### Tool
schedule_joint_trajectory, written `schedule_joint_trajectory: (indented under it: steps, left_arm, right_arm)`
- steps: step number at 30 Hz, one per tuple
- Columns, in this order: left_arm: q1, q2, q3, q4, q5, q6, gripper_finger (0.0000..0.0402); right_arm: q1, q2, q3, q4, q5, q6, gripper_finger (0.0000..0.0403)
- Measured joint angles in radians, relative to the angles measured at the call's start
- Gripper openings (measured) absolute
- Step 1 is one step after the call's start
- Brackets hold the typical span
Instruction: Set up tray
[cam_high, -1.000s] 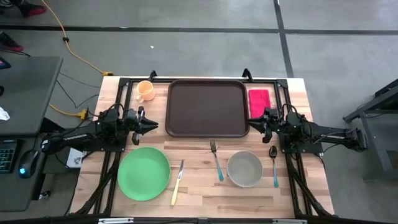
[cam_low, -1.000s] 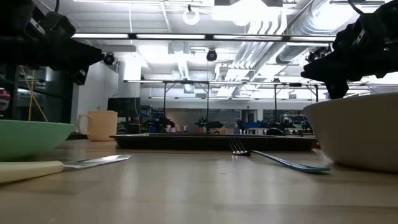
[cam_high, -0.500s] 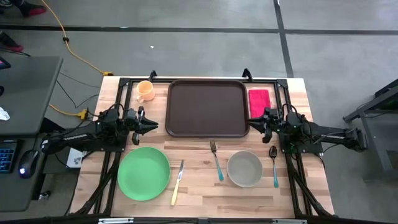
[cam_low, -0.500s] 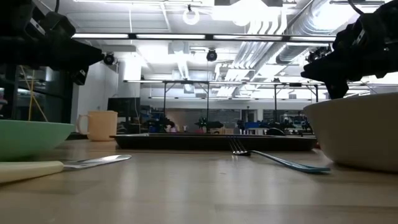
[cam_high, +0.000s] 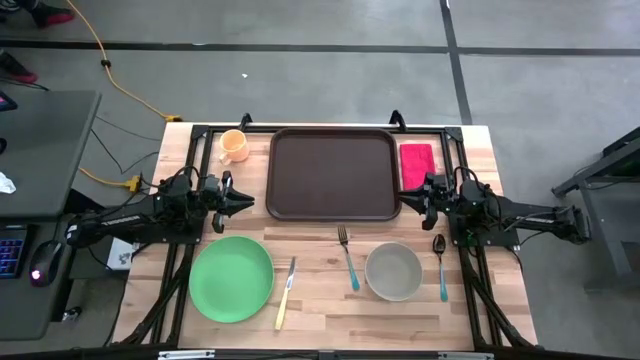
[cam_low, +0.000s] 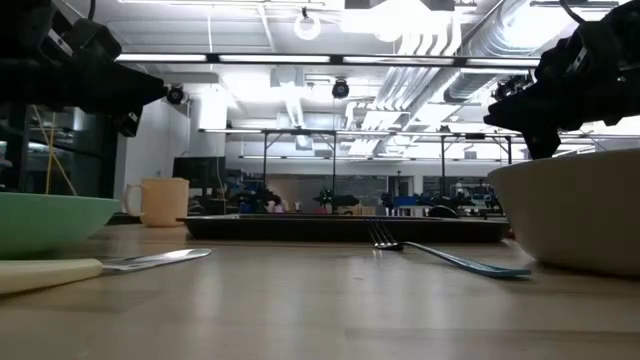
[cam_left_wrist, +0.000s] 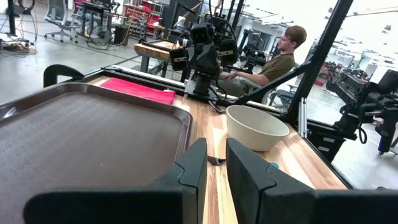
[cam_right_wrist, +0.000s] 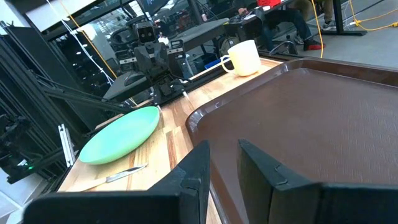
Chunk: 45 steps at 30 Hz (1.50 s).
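The left tool (cam_high: 243, 202) is seen at centre left of the high view, its fingers (cam_left_wrist: 194, 168) set a little apart with a narrow gap between them and nothing clamped. It is held just off the left edge of the tray (cam_high: 334, 174), tips pointed toward that edge, apart from it. The right tool (cam_high: 412, 201) is seen at centre right, just beside the tray's lower right corner; its fingers (cam_right_wrist: 196, 165) are likewise slightly parted and empty, aimed across the tray's rim.

The tray is laid flat in the upper middle of the table (cam_high: 320, 305), its surface bare, its raised rim and rounded corners fully shown. A strip of bare wood is left between its left edge and the left tool. A yellow mug (cam_high: 234, 146) is stood at the upper left, near the tray's top left corner. A red napkin (cam_high: 417, 164) is laid just beside the tray's right edge, above the right tool.

Below the tray, open wood is crossed by a fork (cam_high: 347, 257). A green plate (cam_high: 231, 279) is set at lower left, with a knife (cam_high: 285, 293) just to its right. A bowl (cam_high: 393, 271) is placed at lower right, with a spoon (cam_high: 441, 265) beside it.
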Motion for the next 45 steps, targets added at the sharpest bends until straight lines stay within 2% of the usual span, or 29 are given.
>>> schedule_joint_trajectory:
  steps: [5, 12, 15, 20, 29, 37, 45]
  left_arm:
    - [0.000, 0.000, 0.000, 0.002, 0.000, -0.026, 0.0092]
    - [0.000, 0.001, 0.019, 0.012, -0.019, -0.302, 0.0092]
    - [0.000, 0.000, 0.048, 0.041, -0.101, -0.442, 0.0092]
    - [0.000, 0.000, 0.074, 0.164, -0.331, -0.556, 0.0092]
    - [0.000, 0.000, 0.155, 0.174, -0.391, -0.435, 0.0092]
    - [0.000, 0.027, 0.284, -0.071, -0.473, -0.387, 0.0092]
    - [0.000, 0.194, 0.434, -0.263, -0.526, -0.354, 0.0092]
  right_arm:
    - [0.000, 0.000, 0.000, 0.000, 0.000, 0.000, 0.0058]
    - [0.000, 0.000, 0.000, 0.000, 0.028, 0.004, 0.0058]
    - [0.000, 0.000, 0.000, 0.000, 0.071, 0.052, 0.0058]
    - [0.000, 0.000, 0.000, 0.008, 0.107, 0.190, 0.0058]
    - [-0.001, 0.000, 0.000, 0.040, 0.106, 0.214, 0.0058]
    - [-0.001, 0.000, 0.000, 0.040, 0.106, 0.214, 0.0058]
    - [-0.001, 0.000, 0.000, 0.105, 0.105, 0.203, 0.0058]
